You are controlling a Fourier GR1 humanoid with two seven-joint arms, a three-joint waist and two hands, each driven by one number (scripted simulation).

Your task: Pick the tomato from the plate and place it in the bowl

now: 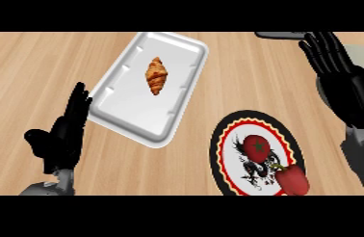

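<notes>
Red against the white of its plate [226,135], the tomato [256,146] sits near the plate's middle, a dark green star of stem on top, with a second red thing — a pepper [293,180] by its shape — lying just beside it toward the plate's lower right rim. The plate, ringed in black and red with a dark dragon figure, rests on the wooden counter [43,72] at the lower right. To its upper left lies a white tray [117,103], tilted on the diagonal, holding a single croissant [156,76] near its centre. The left hand [62,135] shows at the lower left beside the tray's edge, fingers straight and pointing up, holding nothing. The right hand [328,52] is at the upper right — fingers spread and relaxed, empty, well apart from the tomato. A dark edge [280,35] shows at the top, too little to tell what it is.
</notes>
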